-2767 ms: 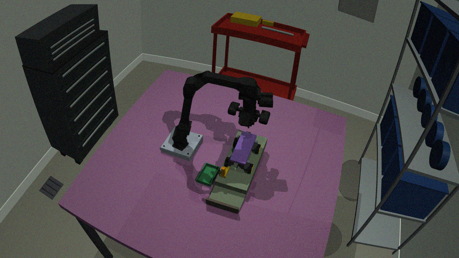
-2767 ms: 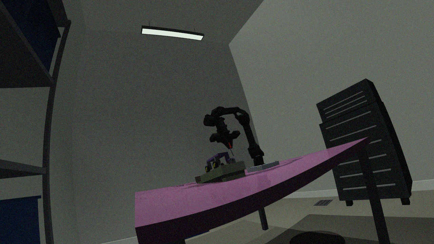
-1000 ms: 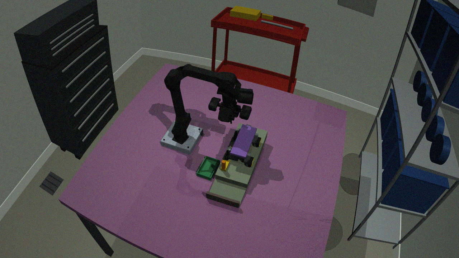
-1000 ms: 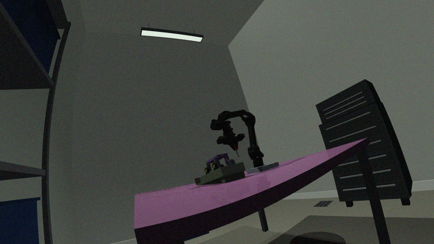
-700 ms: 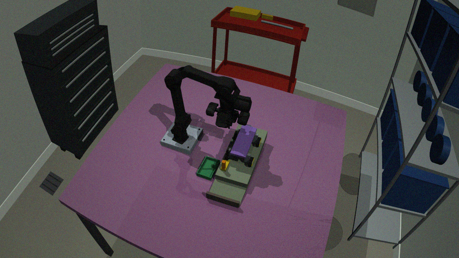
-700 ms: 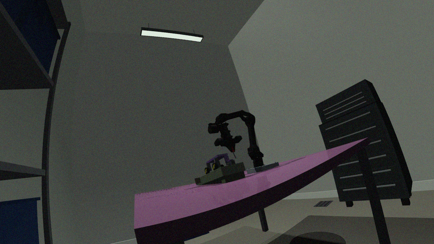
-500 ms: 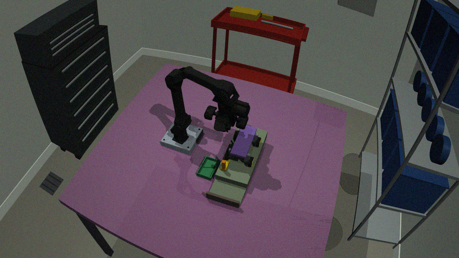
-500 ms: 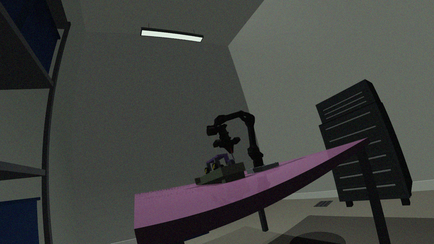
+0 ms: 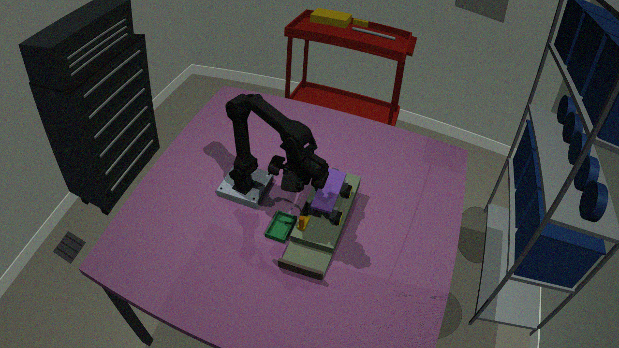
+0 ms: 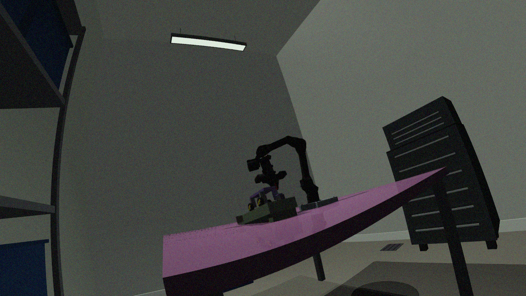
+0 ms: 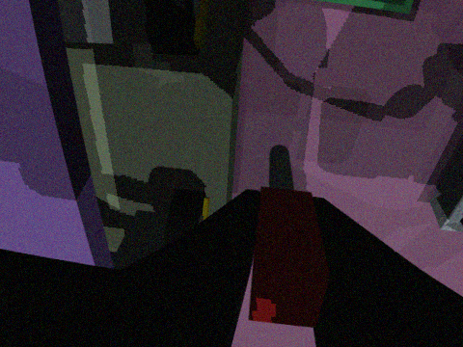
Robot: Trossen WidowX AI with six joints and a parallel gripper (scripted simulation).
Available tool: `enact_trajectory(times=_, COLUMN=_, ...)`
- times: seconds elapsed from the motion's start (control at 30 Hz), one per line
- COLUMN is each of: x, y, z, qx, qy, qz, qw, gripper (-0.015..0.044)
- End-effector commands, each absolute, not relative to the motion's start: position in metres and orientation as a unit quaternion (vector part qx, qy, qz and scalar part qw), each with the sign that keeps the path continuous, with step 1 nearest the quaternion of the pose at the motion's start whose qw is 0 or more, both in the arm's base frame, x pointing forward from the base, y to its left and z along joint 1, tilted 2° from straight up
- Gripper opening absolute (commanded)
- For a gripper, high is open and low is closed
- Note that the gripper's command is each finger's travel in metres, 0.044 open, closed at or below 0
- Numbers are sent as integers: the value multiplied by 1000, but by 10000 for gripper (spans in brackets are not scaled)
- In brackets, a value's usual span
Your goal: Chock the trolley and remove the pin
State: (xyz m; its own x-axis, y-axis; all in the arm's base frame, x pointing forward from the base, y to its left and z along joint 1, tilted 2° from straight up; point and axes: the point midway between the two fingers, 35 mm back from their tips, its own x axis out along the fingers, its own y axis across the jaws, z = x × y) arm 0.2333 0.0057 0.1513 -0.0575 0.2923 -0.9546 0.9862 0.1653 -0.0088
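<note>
- Pincer [image 9: 295, 190] [image 10: 275, 186] [image 11: 282, 207] was clenched around the red head of the stop pin [image 10: 276, 188] [image 11: 290, 260]; I had the head squarely between the fingers in the wrist view.
- Pin's dark shaft stuck out past the fingertips, out of the ramp [image 9: 317, 236] [image 10: 282, 208] [image 11: 183, 108]. Wrist view put it against the pink table [image 9: 194, 242] [image 10: 220, 250] [image 11: 376, 231], off the ramp's side edge. Not in the tray at that point.
- Green tray [image 9: 280, 228] [image 11: 395, 5] sat on the table just beside the ramp, on the side of the arm's base plate [image 9: 225, 195] [image 10: 331, 201]. Top view showed no pin in it; wrist view caught only one edge of it.
- Trolley [image 9: 332, 188] [image 10: 265, 190] [image 11: 43, 217], purple on top, stood on the ramp on its wheels. My arm covered part of its uphill end from the top.
- Chock [image 9: 302, 223], orange handle up, sat on the ramp at the downhill side of the tray-side lower wheel [image 9: 305, 209]. I couldn't tell from there whether rubber touched wheel.
- Arm [image 9: 242, 138] [image 10: 303, 158] was bent over, with the pincer low, close to the trolley's tray side.
- Red cart [image 9: 342, 41] stood beyond the table; dark tool cabinet [image 9: 49, 129] [image 10: 434, 162] was off to one side.
</note>
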Motion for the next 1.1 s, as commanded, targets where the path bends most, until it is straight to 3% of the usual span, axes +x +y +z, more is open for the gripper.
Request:
enact_trajectory(times=0.0, x=235, y=-9, z=149, qx=517, qy=616, qz=-385, qw=453, gripper=0)
enact_trajectory(times=0.57, x=240, y=-77, z=136, qx=516, qy=615, qz=-387, qw=454, gripper=0)
enact_trajectory(times=1.07, x=240, y=-77, z=136, qx=572, qy=536, qz=-478, qw=396, gripper=0)
